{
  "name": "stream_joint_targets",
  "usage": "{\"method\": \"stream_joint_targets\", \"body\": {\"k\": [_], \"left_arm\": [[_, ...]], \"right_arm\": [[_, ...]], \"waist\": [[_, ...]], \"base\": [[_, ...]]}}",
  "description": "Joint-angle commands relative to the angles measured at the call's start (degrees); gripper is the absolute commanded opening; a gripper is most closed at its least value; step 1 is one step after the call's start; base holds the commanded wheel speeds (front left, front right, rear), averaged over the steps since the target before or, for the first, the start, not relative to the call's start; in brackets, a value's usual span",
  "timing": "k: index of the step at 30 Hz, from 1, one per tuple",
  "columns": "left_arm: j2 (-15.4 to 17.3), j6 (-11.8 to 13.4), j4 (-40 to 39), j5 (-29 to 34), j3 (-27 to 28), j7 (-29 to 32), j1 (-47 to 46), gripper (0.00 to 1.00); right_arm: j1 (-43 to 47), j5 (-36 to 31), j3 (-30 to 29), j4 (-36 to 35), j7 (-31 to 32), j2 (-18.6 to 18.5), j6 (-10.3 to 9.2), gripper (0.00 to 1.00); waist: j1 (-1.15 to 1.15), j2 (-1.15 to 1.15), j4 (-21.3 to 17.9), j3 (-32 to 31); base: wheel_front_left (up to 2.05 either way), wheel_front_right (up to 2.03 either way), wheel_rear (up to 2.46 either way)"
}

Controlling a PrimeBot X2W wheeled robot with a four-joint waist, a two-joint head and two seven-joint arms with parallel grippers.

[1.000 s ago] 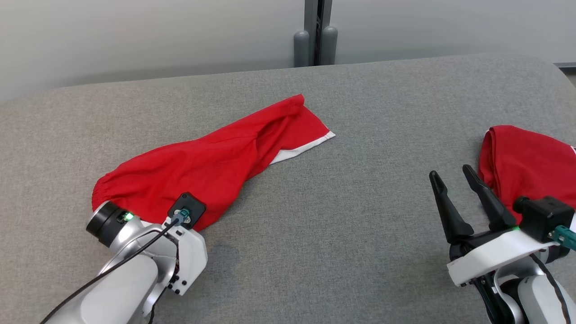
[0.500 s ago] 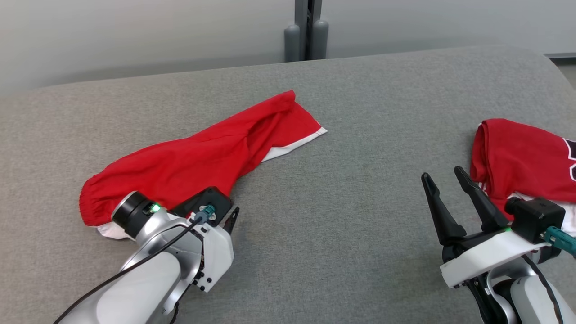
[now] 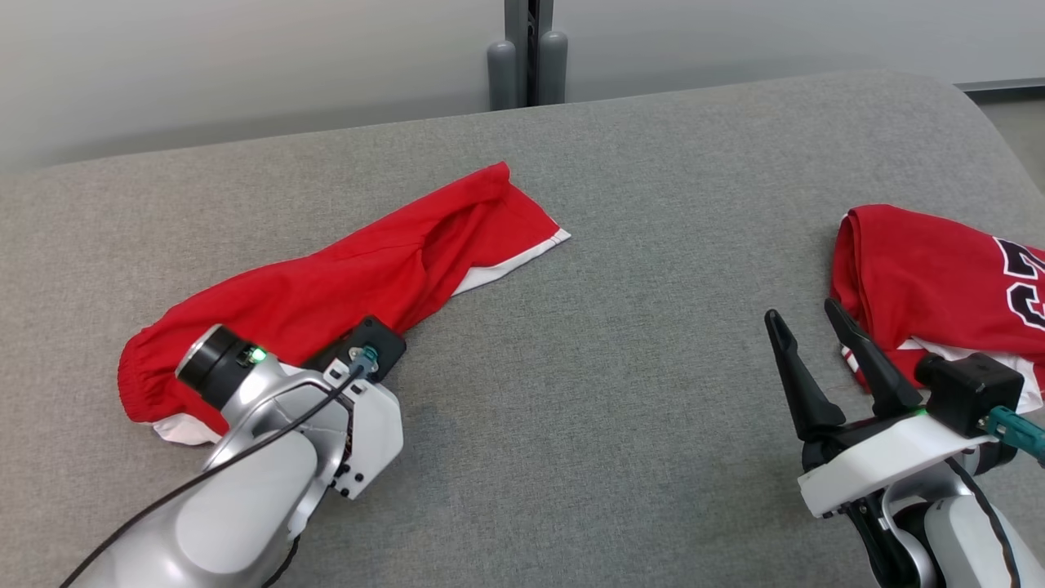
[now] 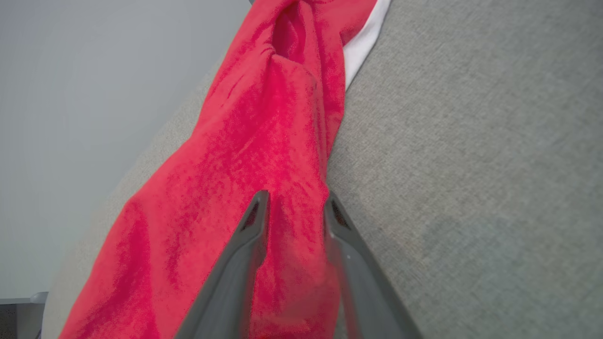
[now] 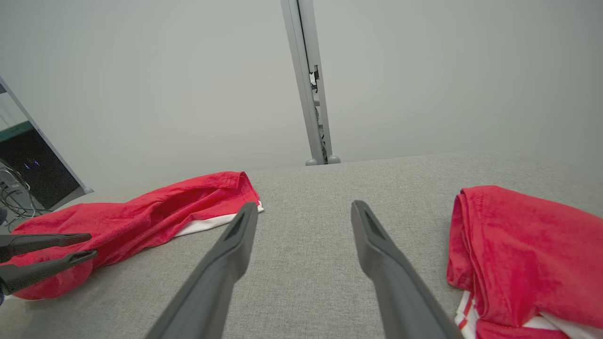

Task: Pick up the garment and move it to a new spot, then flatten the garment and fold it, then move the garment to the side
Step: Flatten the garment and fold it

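A long red garment (image 3: 343, 278) with a white hem lies crumpled on the grey table, running from the left front to the middle back. My left wrist hangs over its near edge. In the left wrist view, my left gripper (image 4: 296, 200) has its fingers apart just above the red cloth (image 4: 264, 141), clamped on nothing. The right wrist view shows the same gripper (image 5: 93, 245) with a gap between its fingers at the garment's (image 5: 141, 221) near end. My right gripper (image 3: 802, 310) stands open at the right front, holding nothing, its fingers (image 5: 235, 245) wide apart.
A second red garment (image 3: 922, 269) with black numerals lies folded at the table's right edge, just beside my right gripper, and also shows in the right wrist view (image 5: 509, 245). Bare grey table (image 3: 620, 327) lies between the two. A grey post (image 3: 526, 65) stands behind the table.
The head camera has turned, so the whole picture has slid left. My left gripper has gone from shut to fingers apart over the garment's near edge. The right gripper stays open.
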Motion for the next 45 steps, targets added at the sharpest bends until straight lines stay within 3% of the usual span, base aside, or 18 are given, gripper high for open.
{"method": "stream_joint_targets", "body": {"k": [1,8,17,23,30,31,32,38,45], "left_arm": [[0.8,-0.1,-0.7,-0.8,0.8,0.0,-1.2,0.00],[3.2,-0.4,-6.1,-5.1,4.6,1.5,-1.8,0.00],[11.4,-5.2,-14.7,-12.0,11.3,7.2,-7.3,0.00],[15.1,-9.0,-11.5,-19.6,16.9,12.7,-12.2,0.00],[18.1,-12.4,-4.0,-23.2,20.5,13.3,-16.7,0.00],[18.0,-12.6,-2.8,-23.9,20.8,13.6,-16.9,0.38],[17.8,-13.2,-1.1,-24.5,20.9,13.6,-17.5,1.00],[18.0,-13.4,1.0,-22.5,20.1,10.0,-17.6,1.00],[16.5,-11.6,-3.7,-21.9,19.1,5.0,-12.3,1.00]], "right_arm": [[0.5,-0.3,-0.4,0.1,-0.5,-0.3,-0.01,1.00],[0.7,-0.3,-0.3,-0.4,-0.1,-0.3,-0.01,1.00],[-0.9,-0.5,0.0,-1.2,0.5,-0.4,-0.01,1.00],[-3.2,-0.3,1.3,-0.8,-0.4,-0.1,-0.01,1.00],[-4.9,0.2,2.4,1.1,-1.7,0.5,-0.01,1.00],[-5.0,0.3,2.4,1.3,-2.0,0.5,-0.01,1.00],[-5.1,0.5,2.4,1.9,-2.2,0.6,-0.01,1.00],[-4.3,0.5,2.0,3.1,-2.8,0.4,-0.01,1.00],[-2.9,0.3,1.9,3.0,-2.1,0.1,-0.01,1.00]], "waist": [[0.00,0.00,0.3,-0.2],[0.00,0.00,0.6,0.2],[0.00,0.00,-0.6,4.7],[0.00,0.00,-3.2,8.0],[0.00,0.00,-6.4,10.2],[0.00,0.00,-6.7,10.2],[0.00,0.00,-7.0,10.2],[0.00,0.00,-6.1,8.2],[0.00,0.00,-2.7,4.6]], "base": [[0.00,0.00,0.00],[0.00,0.00,0.00],[0.00,0.00,0.00],[0.00,0.00,0.00],[0.00,0.00,0.00],[0.00,0.00,0.00],[0.00,0.00,0.00],[0.00,0.00,0.00],[0.00,0.00,0.00]]}}
